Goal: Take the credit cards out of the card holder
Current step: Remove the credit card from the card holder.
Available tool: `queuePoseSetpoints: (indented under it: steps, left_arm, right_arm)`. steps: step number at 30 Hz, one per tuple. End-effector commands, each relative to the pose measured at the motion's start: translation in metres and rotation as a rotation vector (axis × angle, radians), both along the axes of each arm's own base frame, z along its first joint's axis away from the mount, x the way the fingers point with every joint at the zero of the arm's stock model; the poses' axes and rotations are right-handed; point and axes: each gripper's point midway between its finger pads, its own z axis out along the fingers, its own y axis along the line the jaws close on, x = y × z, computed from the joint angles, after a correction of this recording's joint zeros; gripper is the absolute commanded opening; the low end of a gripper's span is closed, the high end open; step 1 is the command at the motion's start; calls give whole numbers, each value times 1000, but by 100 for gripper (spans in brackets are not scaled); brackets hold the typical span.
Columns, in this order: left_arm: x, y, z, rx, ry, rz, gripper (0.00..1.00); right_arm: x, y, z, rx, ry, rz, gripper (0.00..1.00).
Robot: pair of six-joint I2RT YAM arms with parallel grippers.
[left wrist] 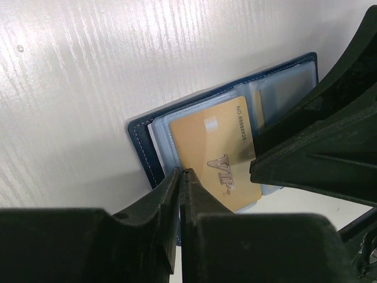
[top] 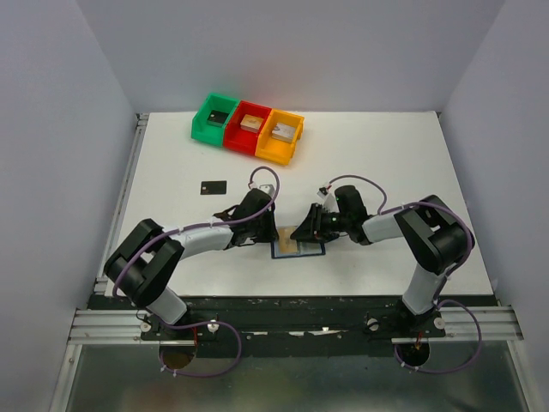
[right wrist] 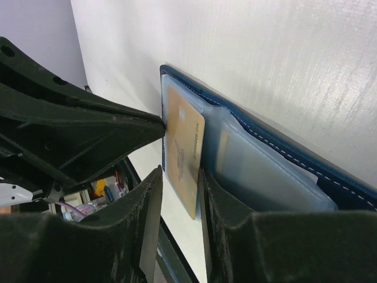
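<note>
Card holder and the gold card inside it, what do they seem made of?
Card holder: likely navy leather or imitation, matte, pale stitching along its edge. Sleeve pages: clear glossy soft plastic. Gold card: probably plastic, satin sheen, raised digits.

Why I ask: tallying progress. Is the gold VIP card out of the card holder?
No; the gold VIP card lies on the open card holder.

Bright, even overhead light; glare streaks the table (left wrist: 88,71); right claw (right wrist: 180,174) dark, blurred up close; soft shadows.
</note>
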Motion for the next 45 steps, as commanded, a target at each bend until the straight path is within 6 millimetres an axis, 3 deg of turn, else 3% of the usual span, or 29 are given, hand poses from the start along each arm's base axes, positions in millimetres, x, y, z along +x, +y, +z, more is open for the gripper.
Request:
queuePoseSetpoints:
  steps: [1, 6, 11, 25, 35, 45]
  left_arm:
    - [-2, 9, 4, 18, -18, 17, 21]
    - [2, 7, 18, -4, -58, 12, 23]
    - [2, 12, 18, 11, -63, 27, 23]
    - [-4, 20, -6, 72, -1, 44, 17]
    - [-9, 16, -24, 70, 48, 30, 11]
    - [-14, 9, -30, 44, 69, 9, 1]
  right_arm:
    - [3, 3, -1, 21, 3, 9, 39]
    - [3, 3, -2, 18, 7, 7, 39]
    - [2, 3, -3, 13, 11, 5, 39]
    - [3, 3, -2, 16, 10, 3, 40]
    - [5, 8, 4, 59, 19, 2, 40]
    - [7, 13, 5, 90, 33, 9, 40]
